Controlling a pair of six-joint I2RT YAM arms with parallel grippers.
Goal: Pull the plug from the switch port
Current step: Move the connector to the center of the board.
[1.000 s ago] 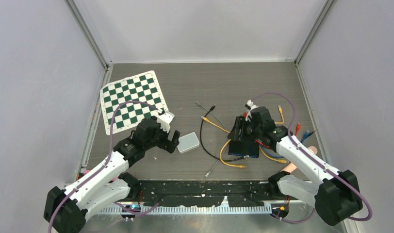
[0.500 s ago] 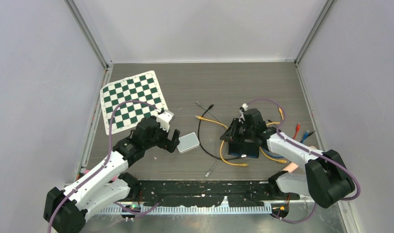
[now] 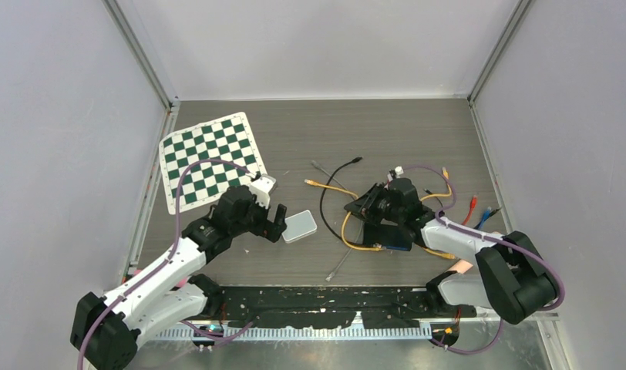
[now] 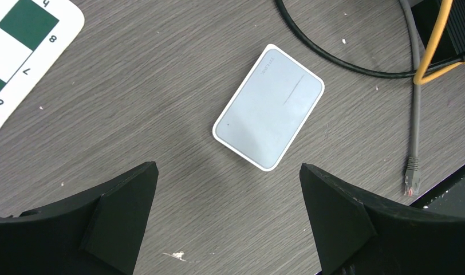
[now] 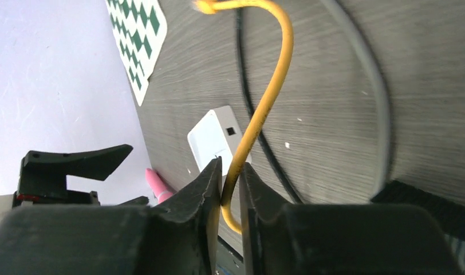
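The black switch (image 3: 388,230) lies on the table right of centre, partly under my right wrist, so its ports are hidden. A yellow cable (image 3: 345,228) loops out from it, and one yellow plug (image 3: 311,183) lies loose on the wood. My right gripper (image 3: 364,210) is shut on this yellow cable (image 5: 263,106), pinched between the fingertips of the right gripper (image 5: 231,172). The left gripper (image 3: 275,222) hangs open just left of a small white box (image 3: 299,226), and nothing sits between the fingers of the left gripper (image 4: 228,168).
A black cable (image 3: 325,220) and a grey cable (image 4: 413,109) trail around the switch. Red and blue cable ends (image 3: 479,212) lie at the right. A green checkerboard (image 3: 210,158) lies at the back left. A pink object (image 5: 157,183) shows near the front edge.
My right gripper has swung left and down and closed on the yellow cable. The switch stayed where it was. The left arm has stayed still.
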